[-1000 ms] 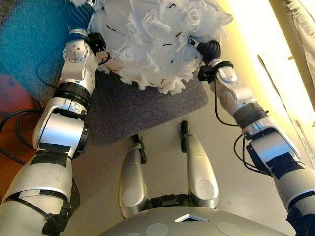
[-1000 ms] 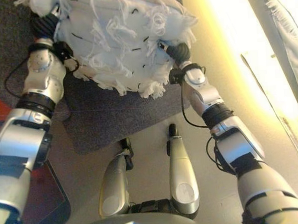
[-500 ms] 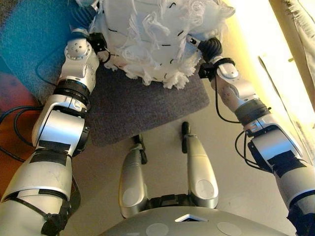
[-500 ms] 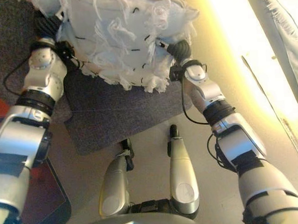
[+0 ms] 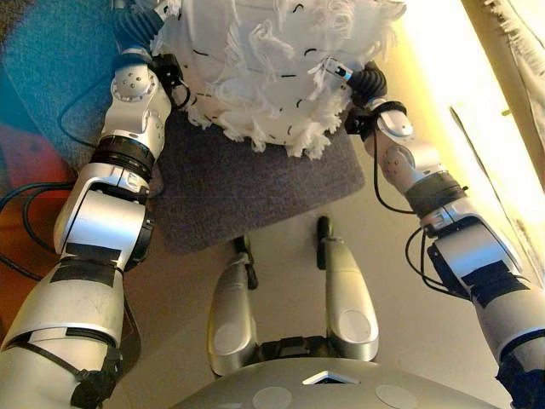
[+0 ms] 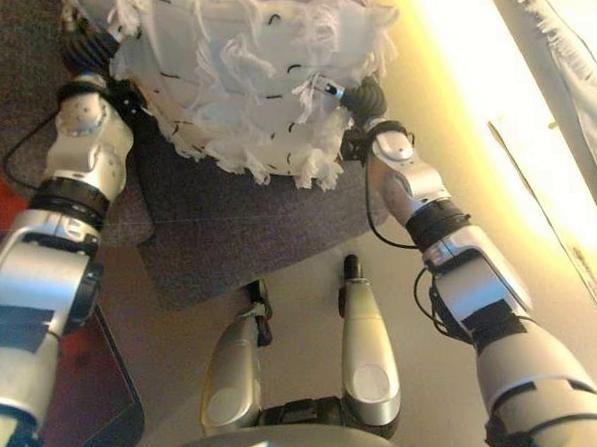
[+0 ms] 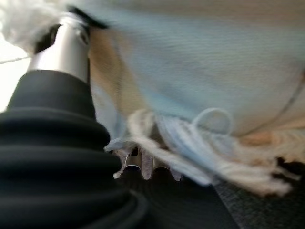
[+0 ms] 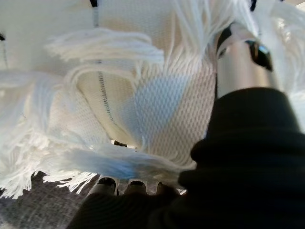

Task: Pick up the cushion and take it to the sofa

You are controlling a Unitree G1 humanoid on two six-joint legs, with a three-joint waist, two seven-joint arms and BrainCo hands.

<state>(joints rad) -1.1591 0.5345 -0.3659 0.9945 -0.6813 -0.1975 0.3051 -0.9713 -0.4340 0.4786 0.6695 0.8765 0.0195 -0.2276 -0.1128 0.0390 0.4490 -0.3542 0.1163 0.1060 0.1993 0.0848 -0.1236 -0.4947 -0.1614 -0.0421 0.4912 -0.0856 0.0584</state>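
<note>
I have a white cushion with long tassels and black stitches between both hands, above the seat of a grey sofa. My left hand is open at its left edge, my right hand at its right edge. In the left wrist view the thumb lies on the cushion's cloth and the fingers sit under its fringe. In the right wrist view the thumb and fingers are spread open against the cushion. The sofa is clearly in view.
The sofa's grey armrest lies to the left of the seat, with a red-orange floor area beside it. A pale fringed cloth hangs along the right edge, past a bright strip of floor.
The cushion has risen slightly and turned between my hands; its lowest tassels now hang nearer my right hand. Both hands have opened.
</note>
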